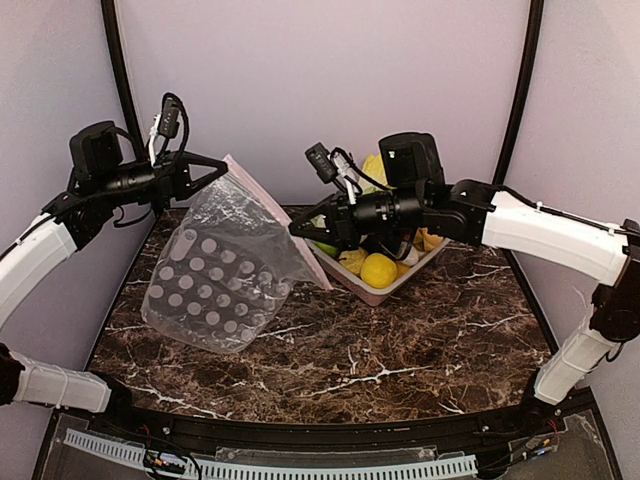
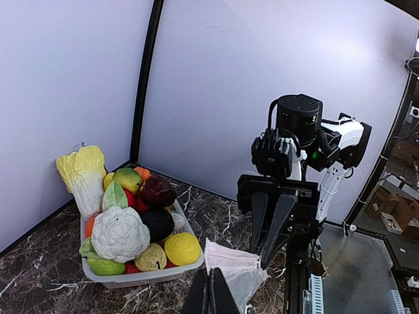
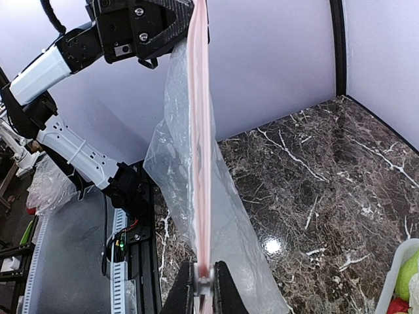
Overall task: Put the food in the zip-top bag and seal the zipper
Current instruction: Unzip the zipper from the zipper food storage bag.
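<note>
Pinches one end of the thin pink zipper (image 3: pixel 200 163) in the closed left pincer (image 2: pixel 209 291), a point partway along it in the closed right pincer (image 3: pixel 204 284). Suspends the clear, crinkled, white-dotted zip-top bag (image 1: pixel 215 270) over the dark veined marble worktop (image 1: pixel 400 350). Leaves bumpy white cauliflower (image 2: pixel 120 233), smooth yellow lemon (image 2: pixel 182 248) and dark purple round piece (image 2: pixel 159 224) heaped in the pale rectangular tray (image 2: pixel 141 277).

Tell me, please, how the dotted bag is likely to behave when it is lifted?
Probably floppy: the zip-top bag sags and crumples below the zipper, taut only between the left gripper and right gripper. Likely light: two fingertip pinches hold it up. Its glossy film may slip.
</note>
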